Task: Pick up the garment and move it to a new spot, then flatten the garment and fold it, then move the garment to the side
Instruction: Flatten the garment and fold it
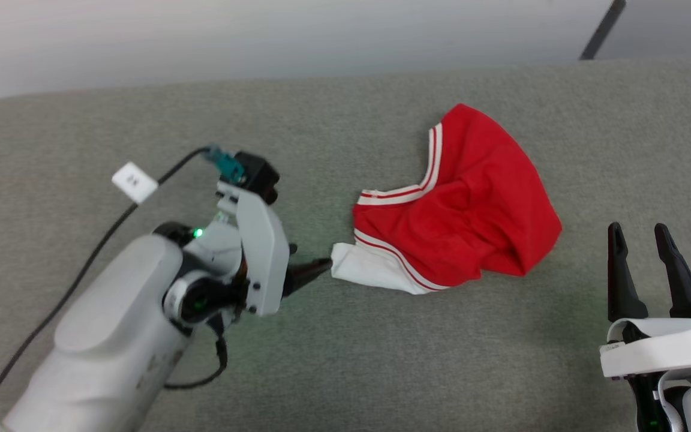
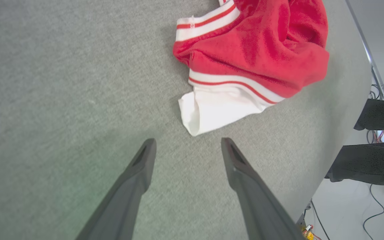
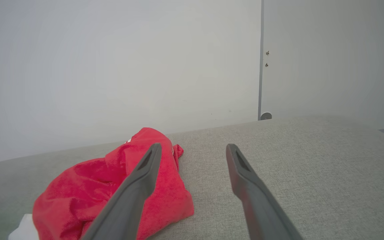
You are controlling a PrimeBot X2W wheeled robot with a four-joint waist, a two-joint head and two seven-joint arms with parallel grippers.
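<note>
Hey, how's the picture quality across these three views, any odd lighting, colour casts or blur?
Head view: soft, even light, with a faint green glow on the table beneath the left end effector. Left wrist view: garment crisp, green tint at lower left. Right wrist view: pale and hazy, right end effector slightly soft close up.

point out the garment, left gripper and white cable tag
garment (image 1: 477,222), head view, red middle of the crumpled cloth
left gripper (image 2: 188,141), left wrist view, midway between its fingertips
white tag (image 1: 134,182), head view, its flat face
</note>
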